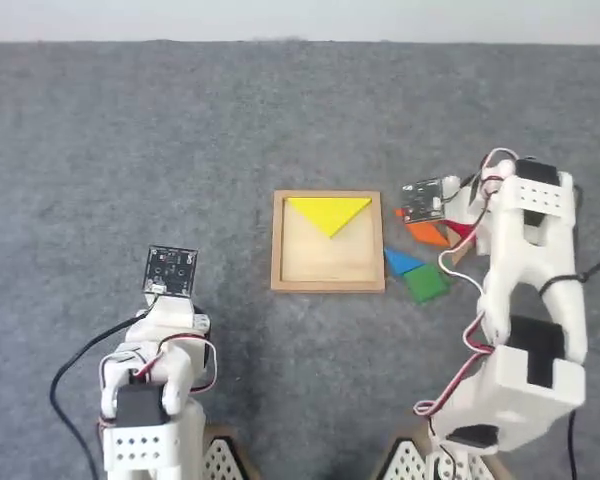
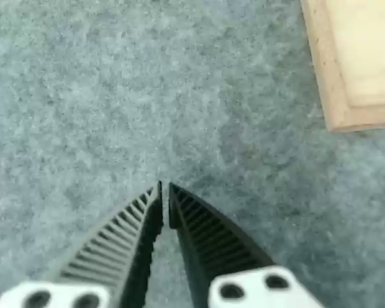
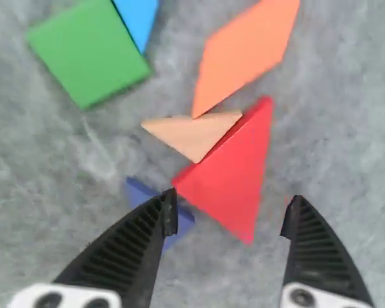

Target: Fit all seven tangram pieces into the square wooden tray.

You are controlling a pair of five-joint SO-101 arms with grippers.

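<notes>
Tray (image 1: 325,262) mid-table, approx 1/7 done: yellow tri (image 1: 328,213) seated at far edge. Other 6 pcs (image 1: 425,283) loose on carpet (image 1: 180,150) just beside tray. Right gripper (image 3: 231,208) fingers apart over red tri (image 3: 234,173). Left gripper (image 2: 165,192) fingers together, holding nothing.

Soft, bright, even light falls from above across the grey mat (image 1: 180,130), which looks matte and uniformly lit from near to far. The pale wall (image 1: 300,18) at the far edge is the brightest band. Shadows are faint (thin, soft-edged dark rims): one along the inner walls of the wooden tray (image 1: 278,240), others beneath the red triangle (image 3: 234,173) and green piece (image 3: 90,54). A slightly darker patch lies on the mat just beyond the left gripper (image 2: 165,189).
</notes>
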